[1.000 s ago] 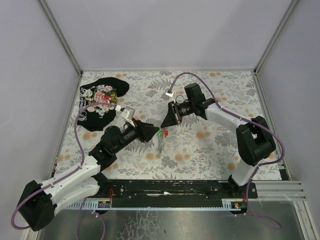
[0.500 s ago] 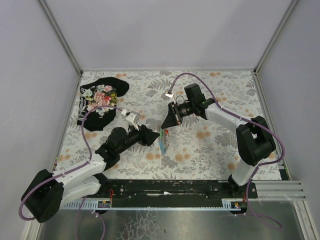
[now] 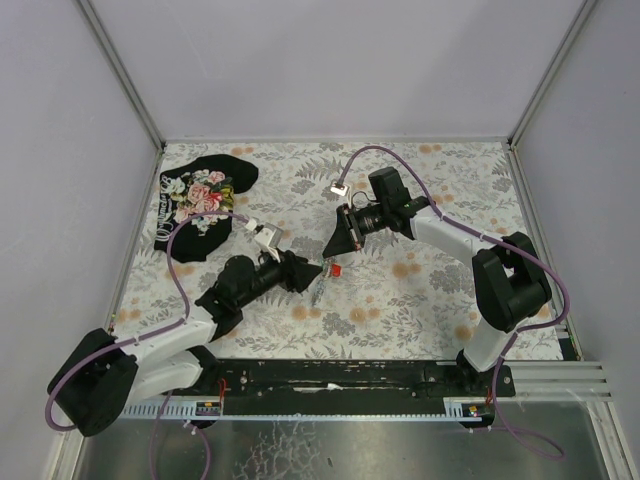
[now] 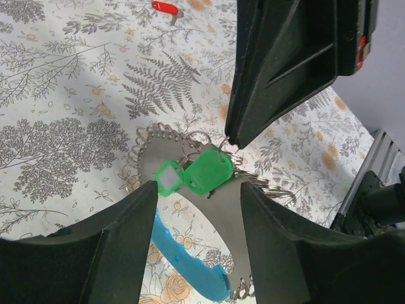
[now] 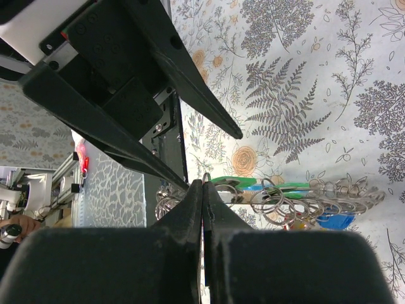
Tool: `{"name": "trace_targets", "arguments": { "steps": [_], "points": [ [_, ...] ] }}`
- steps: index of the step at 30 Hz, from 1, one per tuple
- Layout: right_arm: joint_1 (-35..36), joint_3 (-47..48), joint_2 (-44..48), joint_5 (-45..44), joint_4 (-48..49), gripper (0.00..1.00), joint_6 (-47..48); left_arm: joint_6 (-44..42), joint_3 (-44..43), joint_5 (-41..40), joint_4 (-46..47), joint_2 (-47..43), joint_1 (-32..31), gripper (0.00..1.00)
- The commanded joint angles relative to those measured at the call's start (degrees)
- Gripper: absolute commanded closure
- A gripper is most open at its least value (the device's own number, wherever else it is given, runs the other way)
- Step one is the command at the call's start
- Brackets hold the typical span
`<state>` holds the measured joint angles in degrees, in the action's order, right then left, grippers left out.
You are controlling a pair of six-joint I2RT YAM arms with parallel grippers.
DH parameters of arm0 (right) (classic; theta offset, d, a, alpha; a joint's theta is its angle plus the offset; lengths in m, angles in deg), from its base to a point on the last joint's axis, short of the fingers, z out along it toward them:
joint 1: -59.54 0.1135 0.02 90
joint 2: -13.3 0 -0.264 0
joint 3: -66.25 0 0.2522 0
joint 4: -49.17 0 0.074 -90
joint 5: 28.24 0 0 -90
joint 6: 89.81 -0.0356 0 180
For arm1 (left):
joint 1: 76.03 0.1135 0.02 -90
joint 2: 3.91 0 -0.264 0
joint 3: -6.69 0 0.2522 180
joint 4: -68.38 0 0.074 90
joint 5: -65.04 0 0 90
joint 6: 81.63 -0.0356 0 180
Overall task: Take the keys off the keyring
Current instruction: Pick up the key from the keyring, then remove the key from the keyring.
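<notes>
- My left claw has sprung apart — the red key now lies loose on the counter, well beyond its tips.
- The green keys sit between its fingers; my right claw stays pinched on the keyring — more to strip.

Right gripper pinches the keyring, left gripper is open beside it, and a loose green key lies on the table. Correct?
No: the loose key on the table is red, as the left wrist view shows; the green keys hang on the keyring. The right gripper does pinch the keyring and the left gripper is open.
</notes>
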<state>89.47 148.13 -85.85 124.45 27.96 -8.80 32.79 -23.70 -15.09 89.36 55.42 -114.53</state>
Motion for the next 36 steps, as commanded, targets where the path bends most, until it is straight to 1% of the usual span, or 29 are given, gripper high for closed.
{"name": "trace_targets", "arguments": {
  "steps": [1,9,12,18,22,25,27,31,33,36],
  "points": [
    [-0.2,1.4,2.8,2.6,1.2,1.00,-0.4,-2.6,0.6,-1.3,5.0,2.1,0.2,0.46],
    [-0.2,1.2,2.7,2.7,1.9,1.00,-1.3,-2.3,0.7,-0.4,9.9,5.1,-0.6,0.45],
    [-0.2,0.9,2.7,2.7,2.5,1.00,-2.0,-2.3,0.4,-0.2,10.4,5.9,-1.0,0.45],
    [-0.2,0.3,2.6,3.1,4.2,1.00,-3.4,-3.1,0.0,-3.6,9.6,6.1,-1.8,0.45],
    [-0.2,0.0,2.5,3.1,5.1,1.00,-4.4,-3.1,-0.4,-7.5,8.5,5.5,-2.0,0.48],
    [-0.2,-0.3,2.4,3.1,5.8,1.00,-5.1,-3.4,-0.4,-8.9,8.0,4.7,-2.1,0.53],
    [-0.2,-0.5,2.3,3.2,6.3,1.00,-5.6,-3.8,-0.7,-9.3,7.0,4.4,-2.0,0.57],
    [-0.2,-0.8,2.2,3.6,7.3,1.00,-6.6,-5.0,-0.9,-8.6,5.9,4.4,-2.1,0.61],
    [-0.1,-0.8,2.2,3.7,7.4,1.00,-6.6,-5.7,-1.1,-7.8,5.9,4.5,-2.0,0.62],
    [-0.2,-1.0,2.3,3.8,7.5,1.00,-6.8,-6.9,-1.0,-6.4,6.8,4.9,-2.0,0.60]
  ]
}}
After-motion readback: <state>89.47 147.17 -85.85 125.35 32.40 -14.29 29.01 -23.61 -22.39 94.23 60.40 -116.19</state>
